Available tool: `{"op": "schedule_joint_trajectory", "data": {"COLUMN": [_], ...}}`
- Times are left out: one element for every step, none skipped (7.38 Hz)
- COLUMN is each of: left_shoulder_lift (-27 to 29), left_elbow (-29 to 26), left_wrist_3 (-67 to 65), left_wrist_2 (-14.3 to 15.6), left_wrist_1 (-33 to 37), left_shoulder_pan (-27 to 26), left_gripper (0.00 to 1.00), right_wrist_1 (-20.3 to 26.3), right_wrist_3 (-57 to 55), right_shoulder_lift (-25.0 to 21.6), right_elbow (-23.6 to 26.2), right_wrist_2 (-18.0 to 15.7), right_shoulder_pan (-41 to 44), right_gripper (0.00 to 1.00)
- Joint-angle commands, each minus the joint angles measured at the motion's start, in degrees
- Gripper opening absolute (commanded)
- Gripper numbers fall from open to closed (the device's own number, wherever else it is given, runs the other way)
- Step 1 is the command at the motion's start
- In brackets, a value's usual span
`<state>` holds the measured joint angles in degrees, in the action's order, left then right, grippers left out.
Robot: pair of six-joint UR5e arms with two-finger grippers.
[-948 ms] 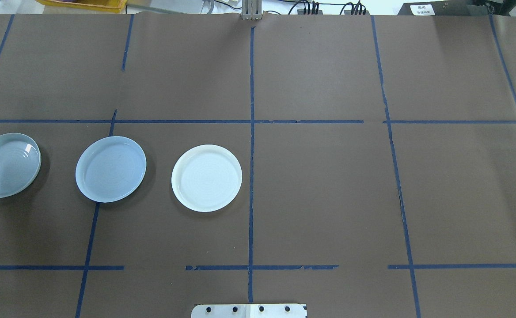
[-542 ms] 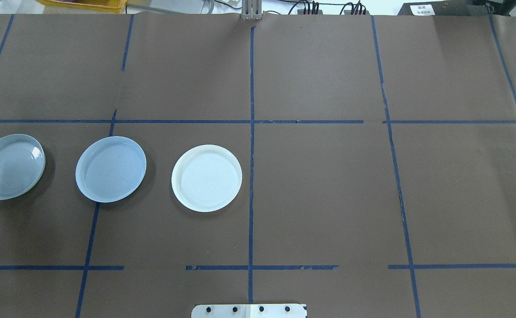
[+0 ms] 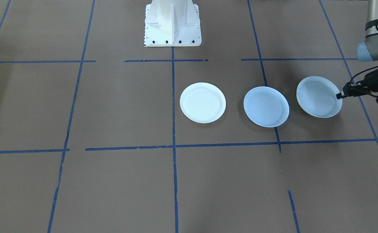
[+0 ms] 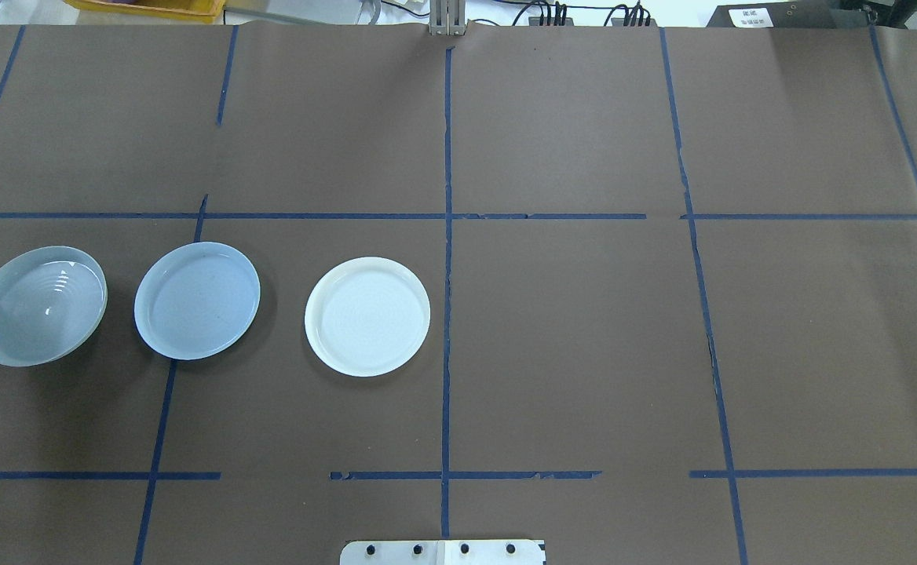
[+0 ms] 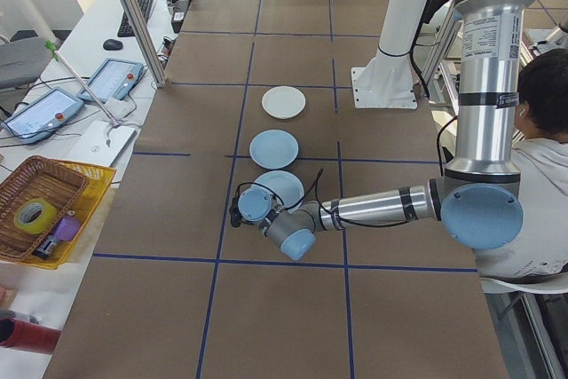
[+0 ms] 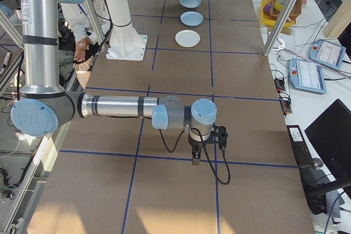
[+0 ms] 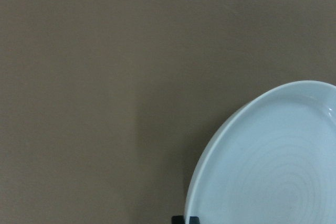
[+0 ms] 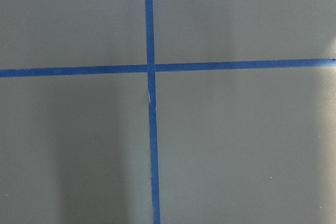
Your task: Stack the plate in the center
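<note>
The left pincer is gripping the outer rim of the ridged plate at the right side of the front-facing frame, its jaws clamped on the edge and holding the plate tilted, the far side lifted off the desk. Just beside this plate, toward the middle of the frame, the pale-blue plate is lying flat with a smooth inside; that is the centre one, and the held plate is probably heading onto it. So the coming move is turning on a short sideways carry away from the pincer's side, toward frame centre. Beyond it the white plate is resting apart. The right pincer is hanging far off in the lower part of the right-side view; whether its jaws are apart cannot be told.
</note>
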<state>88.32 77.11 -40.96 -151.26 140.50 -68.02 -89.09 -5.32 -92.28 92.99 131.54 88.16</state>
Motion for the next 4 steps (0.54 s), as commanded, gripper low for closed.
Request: {"op": "schedule_joint_trajectory", "data": {"left_shoulder_lift": [0.3,0.9,1.1,1.9], "left_elbow": [6.9,10.9,13.0,13.4], "left_wrist_3": [-11.4,-18.4,-23.6,-29.1], "left_wrist_2": [0.1,4.6,8.1,12.0], "left_wrist_1": [-0.1,0.0,0.0,0.4], "left_shoulder_pan": [-0.6,-0.1,3.0,7.3], "left_gripper": [0.00,0.00,0.00,0.00], "right_wrist_1": [0.0,0.0,0.0,0.0], "right_wrist_3": [0.0,0.0,0.0,0.0], "right_shoulder_lift": [0.0,0.0,0.0,0.0], "right_elbow": [0.0,0.0,0.0,0.0], "right_wrist_2": [-0.1,0.0,0.0,-0.1], "right_shoulder_pan": [0.0,0.0,0.0,0.0], "right_gripper": [1.00,1.00,1.00,1.00]}}
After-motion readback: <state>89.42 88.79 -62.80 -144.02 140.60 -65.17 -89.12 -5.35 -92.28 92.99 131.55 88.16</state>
